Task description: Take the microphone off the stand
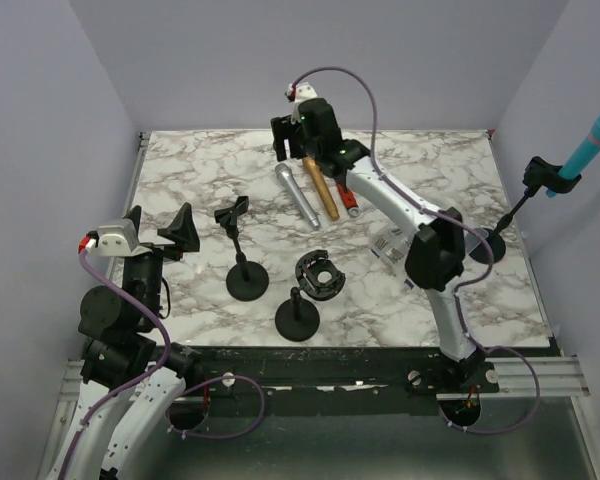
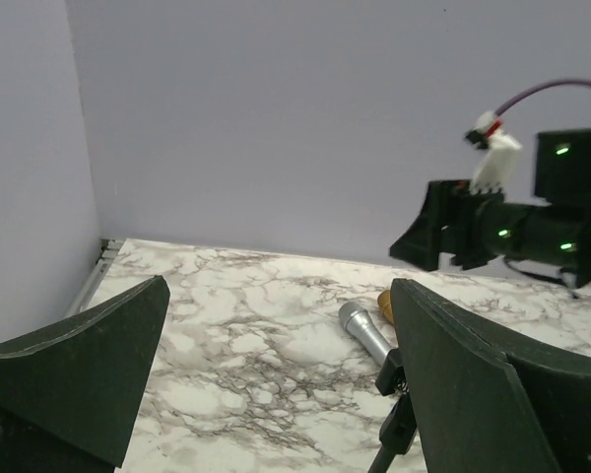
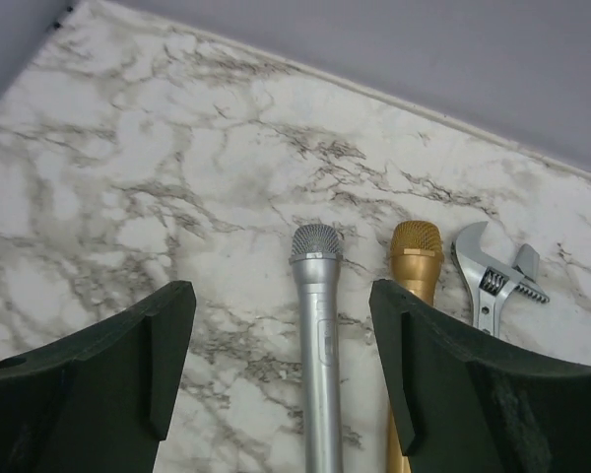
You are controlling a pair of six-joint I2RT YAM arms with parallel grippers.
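A teal microphone (image 1: 592, 145) sits tilted in the clip (image 1: 548, 178) of a black stand at the table's far right edge, with its base (image 1: 490, 247) on the marble. My right gripper (image 1: 288, 145) is open and empty at the back centre, hovering over the head end of a silver microphone (image 3: 318, 335) that lies flat between its fingers, far from the teal one. A gold microphone (image 3: 412, 266) lies beside it. My left gripper (image 1: 158, 228) is open and empty at the near left. The teal microphone shows in neither wrist view.
An empty clip stand (image 1: 242, 250) stands left of centre; its clip shows in the left wrist view (image 2: 399, 404). A short stand (image 1: 297, 318) and a black round part (image 1: 320, 276) sit near the front. A red-handled wrench (image 1: 348, 200) lies beside the gold microphone. Grey walls enclose the table.
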